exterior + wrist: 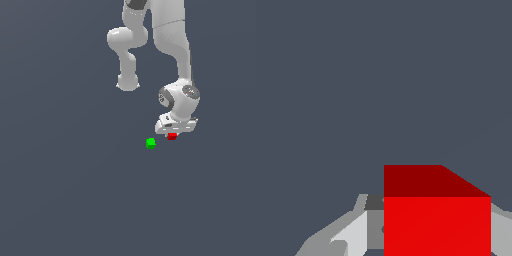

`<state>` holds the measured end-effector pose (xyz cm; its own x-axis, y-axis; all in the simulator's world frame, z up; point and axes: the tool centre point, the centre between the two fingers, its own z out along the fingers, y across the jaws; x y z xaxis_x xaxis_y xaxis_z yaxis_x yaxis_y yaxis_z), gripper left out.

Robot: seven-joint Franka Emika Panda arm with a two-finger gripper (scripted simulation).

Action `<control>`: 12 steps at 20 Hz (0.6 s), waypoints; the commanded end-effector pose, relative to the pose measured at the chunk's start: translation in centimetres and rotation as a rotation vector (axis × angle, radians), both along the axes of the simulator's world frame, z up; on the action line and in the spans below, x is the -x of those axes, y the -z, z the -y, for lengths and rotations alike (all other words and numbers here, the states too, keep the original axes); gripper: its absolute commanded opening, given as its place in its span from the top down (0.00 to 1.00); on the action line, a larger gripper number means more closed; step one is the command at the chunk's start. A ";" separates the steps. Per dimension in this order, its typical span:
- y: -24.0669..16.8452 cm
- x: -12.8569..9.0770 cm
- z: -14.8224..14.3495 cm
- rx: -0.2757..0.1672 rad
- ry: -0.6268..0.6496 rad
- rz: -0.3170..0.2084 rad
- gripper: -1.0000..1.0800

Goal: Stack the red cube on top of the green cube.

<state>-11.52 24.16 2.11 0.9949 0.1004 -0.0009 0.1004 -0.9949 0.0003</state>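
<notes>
Wrist view: red cube [437, 220] sits betw. fingers [351, 235], jaws look closed on it. Exterior view: green cube [150, 143] just beside red cube [172, 136], toward view's left, slightly lower. Carry goes that way.

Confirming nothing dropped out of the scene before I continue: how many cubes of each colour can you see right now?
Red cube: 1, right under the hand
Green cube: 1, standing apart on the floor toward the exterior view's left of the red one
Total: 2 cubes
</notes>
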 end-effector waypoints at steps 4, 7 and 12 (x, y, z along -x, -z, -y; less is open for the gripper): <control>-1.3 0.0 0.0 0.000 0.000 0.001 1.00; -2.7 0.0 0.0 0.000 0.000 0.001 1.00; -6.1 0.1 0.1 0.000 0.000 0.001 1.00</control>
<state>-11.61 24.10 7.09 0.9949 0.1006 -0.0010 0.1006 -0.9949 0.0007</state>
